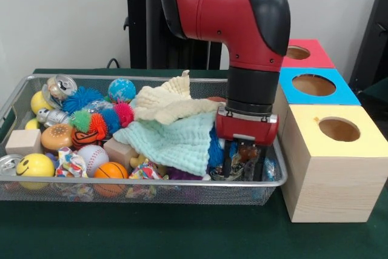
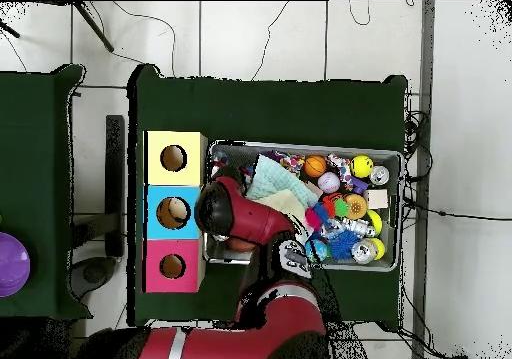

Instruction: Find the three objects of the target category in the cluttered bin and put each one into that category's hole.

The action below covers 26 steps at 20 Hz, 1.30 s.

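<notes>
In the wire bin (image 1: pixel 18 98), far left of the front view: a crushed can (image 1: pixel 59 86) at the back corner, a wooden block (image 1: pixel 23 141), a smiley ball (image 1: pixel 35 165) at the front. Next right, a baseball (image 1: pixel 92 157) and a small basketball (image 1: pixel 110 171), spiky rubber toys (image 1: pixel 100 119) behind them, a blue globe ball (image 1: pixel 122 90) at the back wall. Middle of the bin is covered by a mint cloth (image 1: pixel 173 141) with a cream cloth (image 1: pixel 170 104) lying on top of it; anything under them is hidden.

Right end of the bin: the gripper (image 1: pixel 245 165) is down among the clutter just beside the mint cloth's edge. Fingers are almost fully open with something brownish between them, but can't tell whether it is clamped or just behind them. Target category isn't stated, so can't say which items count.

Right of the bin, touching it: yellow box (image 1: pixel 339 150) nearest, blue box (image 1: pixel 315 86) behind, red box (image 1: pixel 303 53) farthest, each with a round hole on top. Something pale visible in the blue box's hole, nothing in the others.

Step, as judged: search or pick at the bin's right end, no delivery underway. Next move calls for a firm hold, a straight lift clear of the mesh rim without snagging the cloth, then over to the matching hole.
</notes>
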### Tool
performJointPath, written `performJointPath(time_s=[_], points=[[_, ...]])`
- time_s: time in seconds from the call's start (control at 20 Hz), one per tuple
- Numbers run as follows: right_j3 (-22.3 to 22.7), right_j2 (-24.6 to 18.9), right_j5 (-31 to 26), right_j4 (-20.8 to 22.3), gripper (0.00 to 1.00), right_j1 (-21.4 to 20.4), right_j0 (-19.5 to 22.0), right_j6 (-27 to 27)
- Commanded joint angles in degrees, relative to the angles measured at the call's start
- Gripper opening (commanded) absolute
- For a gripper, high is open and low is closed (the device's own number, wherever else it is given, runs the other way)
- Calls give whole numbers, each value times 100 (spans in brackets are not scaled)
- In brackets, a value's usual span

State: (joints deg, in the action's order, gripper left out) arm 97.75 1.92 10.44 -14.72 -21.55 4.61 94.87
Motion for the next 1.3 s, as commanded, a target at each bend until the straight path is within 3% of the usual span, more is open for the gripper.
performJointPath(time_s=[0.05,0.45,0.6,0.9,1.3], points=[[-246,-194,643,-197,100,620,81,1427],[-59,-554,668,-5,100,494,343,1448],[297,-788,220,114,100,23,596,1413],[668,-934,-722,-67,100,-777,763,1208],[733,-832,-1273,-252,100,-1146,615,1253]])
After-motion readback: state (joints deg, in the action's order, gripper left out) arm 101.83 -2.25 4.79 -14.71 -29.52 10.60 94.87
